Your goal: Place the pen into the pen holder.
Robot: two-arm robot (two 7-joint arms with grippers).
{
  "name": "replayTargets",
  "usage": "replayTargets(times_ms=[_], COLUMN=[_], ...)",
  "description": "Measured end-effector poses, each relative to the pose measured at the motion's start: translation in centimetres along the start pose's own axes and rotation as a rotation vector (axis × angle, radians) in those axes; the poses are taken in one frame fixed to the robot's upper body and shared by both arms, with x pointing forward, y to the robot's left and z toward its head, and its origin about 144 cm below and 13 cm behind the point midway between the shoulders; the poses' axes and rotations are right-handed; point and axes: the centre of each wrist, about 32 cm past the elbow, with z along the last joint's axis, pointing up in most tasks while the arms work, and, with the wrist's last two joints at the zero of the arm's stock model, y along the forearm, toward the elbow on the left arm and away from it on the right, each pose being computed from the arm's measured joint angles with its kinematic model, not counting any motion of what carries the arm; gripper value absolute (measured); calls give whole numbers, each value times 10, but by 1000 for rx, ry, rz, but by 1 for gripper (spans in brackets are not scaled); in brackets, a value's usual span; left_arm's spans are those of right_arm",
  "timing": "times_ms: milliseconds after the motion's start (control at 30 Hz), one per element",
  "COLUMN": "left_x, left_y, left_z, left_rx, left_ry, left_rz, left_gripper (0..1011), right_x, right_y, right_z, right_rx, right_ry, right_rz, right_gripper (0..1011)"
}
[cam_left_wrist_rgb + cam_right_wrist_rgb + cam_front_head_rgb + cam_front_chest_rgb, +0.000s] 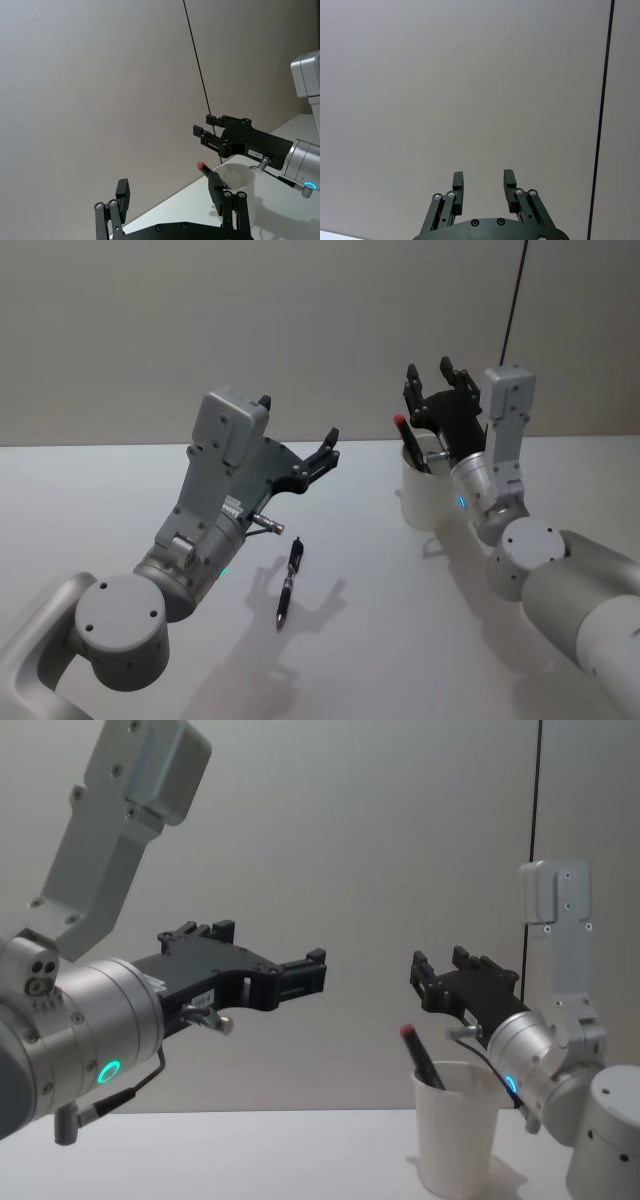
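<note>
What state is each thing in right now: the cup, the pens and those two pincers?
Paper cup: upright on the table.
Red-tipped pen: leaning inside the cup, red end above the rim.
Second pen: lying flat on the table, nothing touching it.
Left pincer: open, empty, raised above the table.
Right pincer: open, empty, above the cup.

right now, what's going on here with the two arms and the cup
A red-tipped pen stands tilted in the white paper cup, with the right hand open and empty just above it. Another dark pen lies on the table near the left hand, which is open and raised.
</note>
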Motion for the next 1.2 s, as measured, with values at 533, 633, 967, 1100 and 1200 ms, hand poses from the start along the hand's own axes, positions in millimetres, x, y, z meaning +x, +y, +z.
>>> replayTargets(times_ms=[533, 633, 967, 1100, 1200], left_x=[0, 0, 0, 0, 0], left_y=[0, 0, 0, 0, 0], left_z=[0, 0, 0, 0, 0], left_rx=[0, 0, 0, 0, 0], left_ry=[0, 0, 0, 0, 0], left_rz=[0, 0, 0, 0, 0], left_gripper=[1000, 1000, 1000, 1000, 1000], right_x=[2, 3, 15, 21, 25], right_y=[-2, -1, 2, 3, 1], right_z=[-1, -1, 3, 6, 10], right_rx=[-6, -6, -14, -31, -47], right_ry=[-3, -2, 12, 27, 40], right_rz=[-10, -12, -14, -17, -21], right_gripper=[934, 1001, 1001, 1001, 1001])
